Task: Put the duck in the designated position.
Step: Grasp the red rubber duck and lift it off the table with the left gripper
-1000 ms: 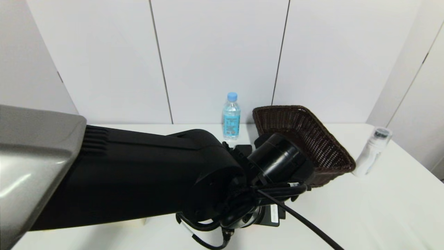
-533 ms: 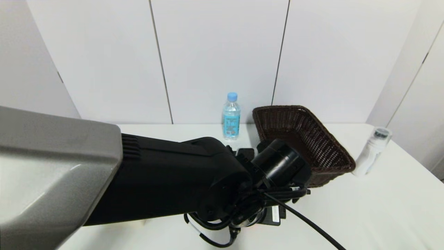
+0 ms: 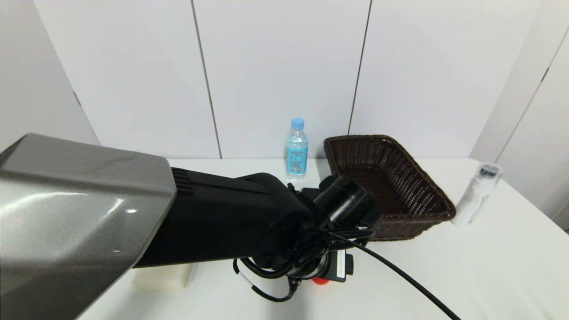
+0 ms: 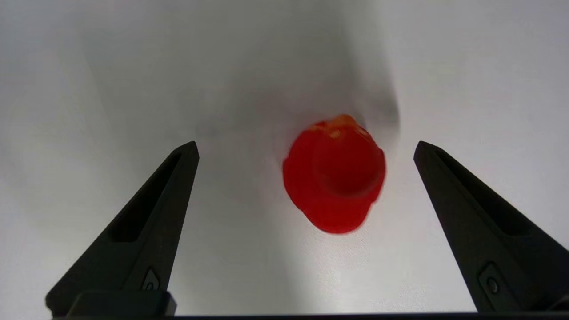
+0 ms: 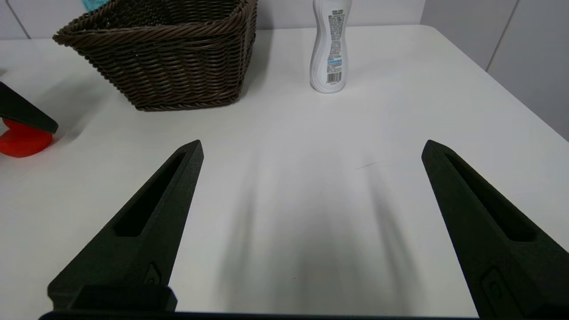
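Left wrist view: the duck [image 4: 334, 175] sat on the white table [image 4: 111, 80] between the spread-open fingers of the left gripper [image 4: 306, 149], untouched; being small and apparently rigid, it would best be pinched across its plump body, while the right gripper [image 5: 311, 144] stood open, idle.

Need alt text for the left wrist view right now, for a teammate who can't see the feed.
The red duck sits on the plain white tabletop between the open fingers of the left gripper, touching neither finger. It lies nearer one finger than the other, and nothing else is in view.
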Robot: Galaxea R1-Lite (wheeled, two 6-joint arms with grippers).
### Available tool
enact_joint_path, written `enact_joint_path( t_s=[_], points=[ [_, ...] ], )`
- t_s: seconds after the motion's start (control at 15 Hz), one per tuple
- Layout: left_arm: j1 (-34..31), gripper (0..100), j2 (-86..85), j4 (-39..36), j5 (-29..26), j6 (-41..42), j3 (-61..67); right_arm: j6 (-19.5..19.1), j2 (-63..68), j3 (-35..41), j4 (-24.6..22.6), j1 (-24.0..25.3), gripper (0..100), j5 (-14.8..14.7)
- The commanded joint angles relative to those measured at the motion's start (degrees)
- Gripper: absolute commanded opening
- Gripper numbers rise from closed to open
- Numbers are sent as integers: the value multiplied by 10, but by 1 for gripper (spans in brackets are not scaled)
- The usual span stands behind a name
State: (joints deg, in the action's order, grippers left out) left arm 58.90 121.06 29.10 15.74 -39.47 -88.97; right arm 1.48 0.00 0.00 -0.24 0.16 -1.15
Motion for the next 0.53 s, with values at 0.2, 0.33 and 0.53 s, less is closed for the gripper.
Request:
enact_joint_path(
  t_s=[0.2,0.33,0.53],
  points=[
    [1,100,15,-11,1,-3,0,0,0,0,0,0,100,0],
    [2,100,18,-23,1,-3,0,0,0,0,0,0,100,0],
    [2,100,22,-23,0,-3,0,0,0,0,0,0,100,0]
  ],
)
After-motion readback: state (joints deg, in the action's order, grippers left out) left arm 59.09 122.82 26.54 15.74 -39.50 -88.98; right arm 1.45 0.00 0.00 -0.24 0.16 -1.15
